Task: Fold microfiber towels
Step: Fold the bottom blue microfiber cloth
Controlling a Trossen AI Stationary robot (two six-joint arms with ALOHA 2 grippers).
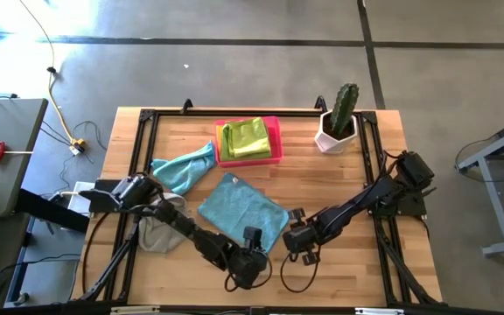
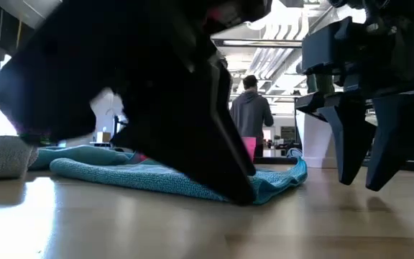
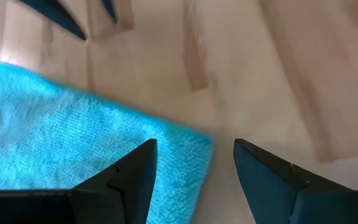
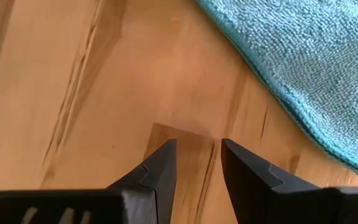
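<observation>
Left gripper [image 1: 254, 246] wide apart over the teal towel's [image 1: 243, 210] 5 o'clock corner; right gripper [image 1: 293, 229] narrowly parted above bare table [image 1: 348, 262] at its 3 o'clock.

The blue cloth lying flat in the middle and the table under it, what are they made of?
The blue cloth looks like soft microfiber or terry: its surface shows a fine looped nap with a thicker stitched hem along the edge. The table looks like wood, probably butcher-block: pale strips with grain lines and joints, and a smooth, slightly glossy finish.
</observation>
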